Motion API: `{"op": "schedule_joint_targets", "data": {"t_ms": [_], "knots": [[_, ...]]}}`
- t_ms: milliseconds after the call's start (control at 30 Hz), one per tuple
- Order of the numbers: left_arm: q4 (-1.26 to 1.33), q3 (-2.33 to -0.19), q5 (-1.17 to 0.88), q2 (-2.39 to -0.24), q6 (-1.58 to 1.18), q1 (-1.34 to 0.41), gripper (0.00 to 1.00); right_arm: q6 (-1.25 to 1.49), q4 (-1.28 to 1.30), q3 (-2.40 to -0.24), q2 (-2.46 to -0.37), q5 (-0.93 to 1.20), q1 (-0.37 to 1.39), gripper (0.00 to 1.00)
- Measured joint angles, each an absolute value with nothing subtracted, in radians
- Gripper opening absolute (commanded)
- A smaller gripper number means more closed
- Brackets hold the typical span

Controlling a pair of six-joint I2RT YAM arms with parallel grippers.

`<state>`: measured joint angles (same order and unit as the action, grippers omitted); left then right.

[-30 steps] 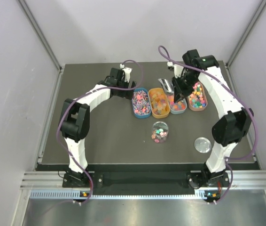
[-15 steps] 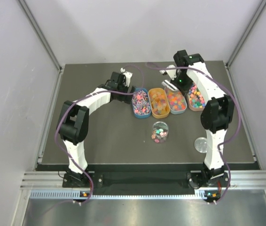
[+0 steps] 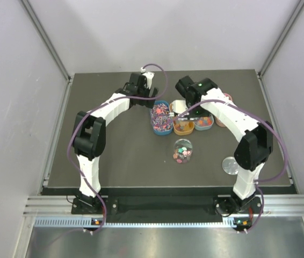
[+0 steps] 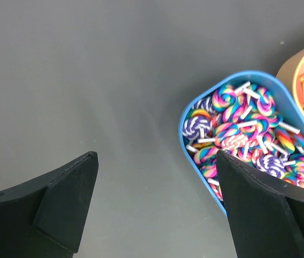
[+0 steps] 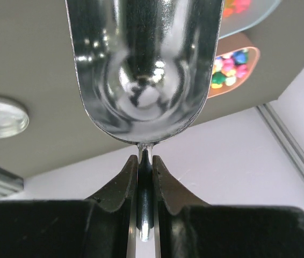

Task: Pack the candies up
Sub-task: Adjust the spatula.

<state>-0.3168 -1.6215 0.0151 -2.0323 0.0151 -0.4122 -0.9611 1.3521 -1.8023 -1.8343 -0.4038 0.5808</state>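
Observation:
The candies lie in a row of oval trays. Swirled lollipop candies [image 4: 241, 133] fill the blue tray [image 3: 161, 119], and mixed bright ones [image 5: 228, 66] fill the far right tray. A clear jar [image 3: 182, 151] in front of the trays holds a few candies. My right gripper [image 5: 145, 160] is shut on the thin handle of a metal scoop [image 5: 144, 59]. Its bowl is empty and hangs over the orange tray [image 3: 183, 128]. My left gripper [image 4: 154, 157] is open and empty, low over bare table just left of the blue tray, its right finger [image 4: 262, 209] at the rim.
The jar's round clear lid [image 3: 230, 165] lies at the front right. A grey-blue tray [image 3: 203, 124] and a brown tray [image 3: 220, 119] sit right of the orange one, partly under my right arm. White walls close in the dark table on three sides.
My right wrist turned with the scoop, while the gripper stayed over the middle trays. The left gripper shifted slightly toward the back and stayed open.

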Motion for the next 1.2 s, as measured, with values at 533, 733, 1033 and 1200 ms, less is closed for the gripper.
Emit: {"op": "schedule_joint_targets", "data": {"t_ms": [533, 733, 1033, 1200], "knots": [[-0.328, -1.595, 0.012, -2.037, -0.021, -0.412, 0.95, -1.001, 1.350, -1.750, -1.972, -0.456, 0.566, 0.00], [-0.328, -1.592, 0.004, -2.037, -0.028, -0.412, 0.95, -0.982, 1.352, -1.757, -2.030, -0.457, 0.545, 0.00], [-0.343, -1.626, -0.041, -2.054, -0.032, -0.412, 0.95, -0.957, 1.349, -1.848, -2.095, -0.470, 0.534, 0.00], [-0.358, -1.858, -0.126, -2.191, -0.039, -0.410, 0.93, -0.930, 1.348, -1.855, -2.109, -0.466, 0.534, 0.00]]}}
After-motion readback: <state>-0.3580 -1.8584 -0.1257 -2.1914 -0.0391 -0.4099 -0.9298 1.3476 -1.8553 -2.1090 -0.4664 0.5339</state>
